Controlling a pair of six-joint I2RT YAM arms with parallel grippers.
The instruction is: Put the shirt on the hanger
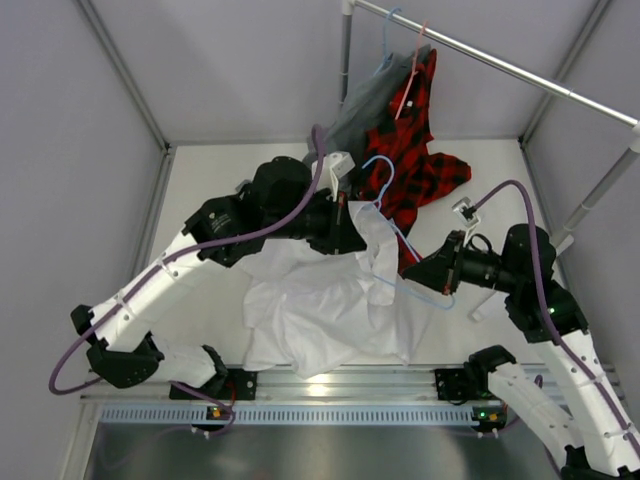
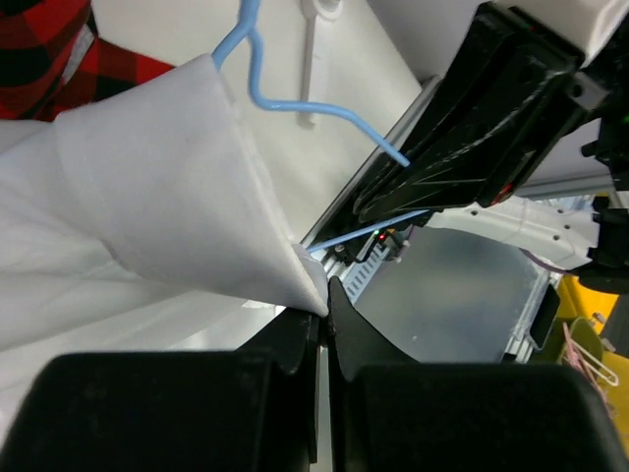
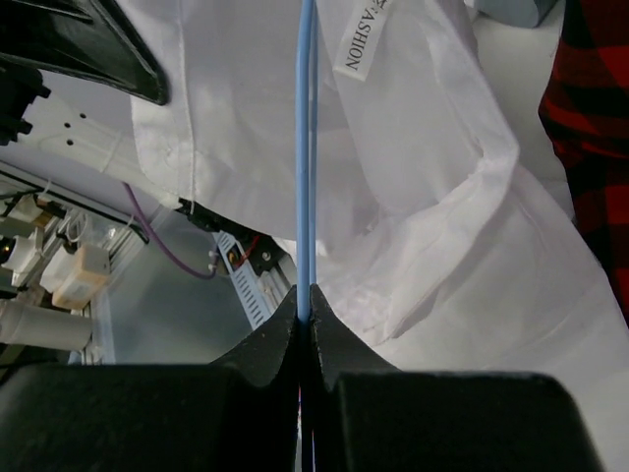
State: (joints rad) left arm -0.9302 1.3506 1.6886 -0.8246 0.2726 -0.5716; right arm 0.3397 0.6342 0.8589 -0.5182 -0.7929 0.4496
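Note:
The white shirt (image 1: pixel 320 300) lies crumpled in the middle of the table, its upper edge lifted. My left gripper (image 1: pixel 350 238) is shut on a fold of the shirt (image 2: pixel 147 177); in the left wrist view the cloth is pinched at the tips of that gripper (image 2: pixel 324 295). The light-blue hanger (image 1: pixel 378 170) runs from its hook near the plaid cloth down to my right gripper (image 1: pixel 422 275). In the right wrist view the right gripper (image 3: pixel 307 295) is shut on the hanger's thin wire (image 3: pixel 306 147), which goes up across the shirt (image 3: pixel 423 197) beside its neck label (image 3: pixel 359 39). The hanger (image 2: pixel 295 103) passes behind the raised cloth.
A red-and-black plaid shirt (image 1: pixel 415 160) on a pink hanger (image 1: pixel 410 85) and a grey garment (image 1: pixel 365 110) hang from a metal rail (image 1: pixel 500 65) at the back right, the plaid trailing onto the table. An aluminium rail (image 1: pixel 330 380) runs along the near edge. Grey walls enclose the table.

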